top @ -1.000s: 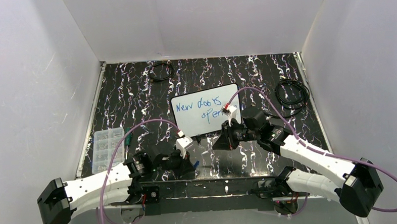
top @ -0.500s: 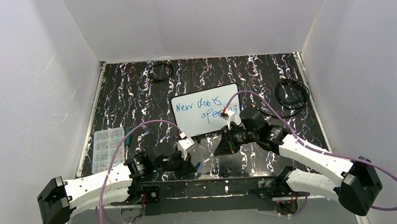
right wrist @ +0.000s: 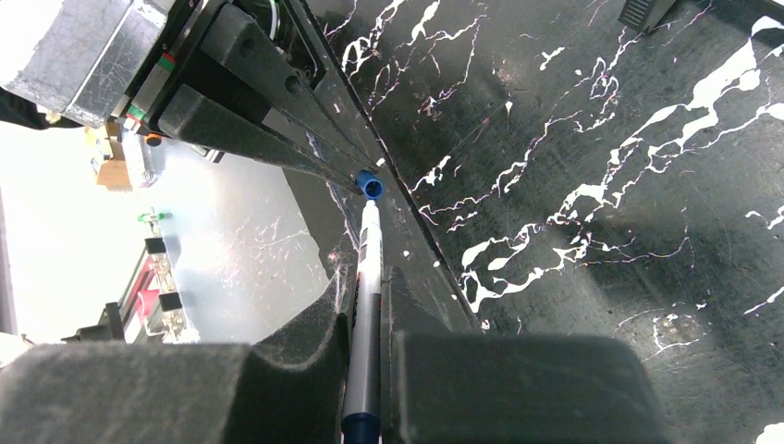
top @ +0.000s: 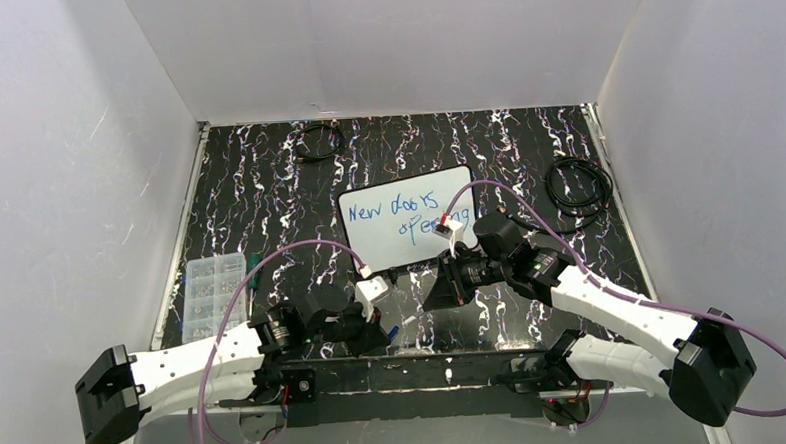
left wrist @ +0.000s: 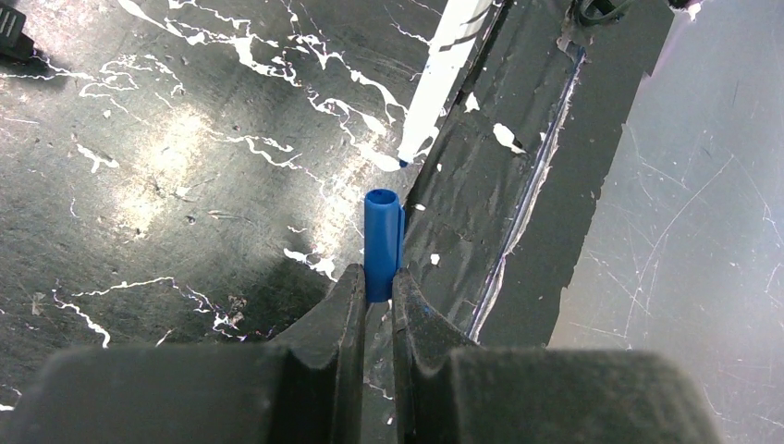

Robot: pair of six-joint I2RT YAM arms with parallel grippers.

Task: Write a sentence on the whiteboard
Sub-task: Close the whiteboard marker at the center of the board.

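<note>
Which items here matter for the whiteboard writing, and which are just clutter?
Job: whiteboard, sentence, marker in right gripper, blue cap in left gripper.
Lying about: clear parts box, black cable coil, small cable loop.

My left hand [left wrist: 374, 282] is clamped on a blue cap [left wrist: 382, 236], held low. My right hand [right wrist: 370, 282] grips a marker [right wrist: 365, 324], pointing toward it.

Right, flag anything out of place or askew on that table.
Nothing spilled or broken. The whiteboard lies slightly skewed to the table edge, and the marker is uncapped, its cap pinched in the left gripper.
</note>
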